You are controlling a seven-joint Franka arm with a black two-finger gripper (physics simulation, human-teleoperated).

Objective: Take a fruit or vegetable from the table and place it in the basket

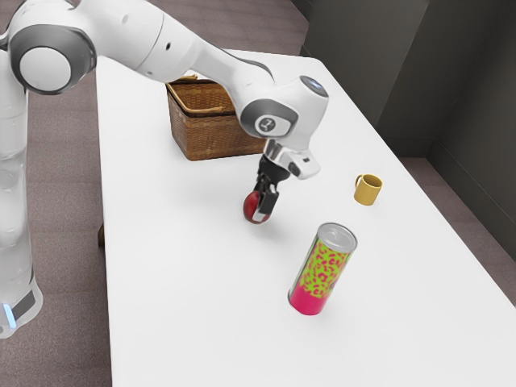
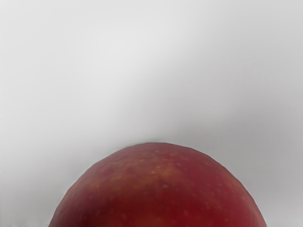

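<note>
Red apple (image 1: 251,208) at gripper (image 1: 262,206); whether clasped or loose, cannot tell. Bare tabletop between apple and wicker basket (image 1: 211,137). Patterned can (image 1: 322,274) upright, well apart; yellow mug (image 1: 368,190) near table's (image 1: 185,306) edge. White surface, brownish floor (image 1: 64,161), dark walls (image 1: 367,64).

The smooth white arm (image 1: 133,36) has rounded segments, grey rings (image 1: 78,58) around its joints, small dark dots, 1 pale-blue strip (image 1: 9,315) low down and a black gripper (image 1: 260,208).
</note>
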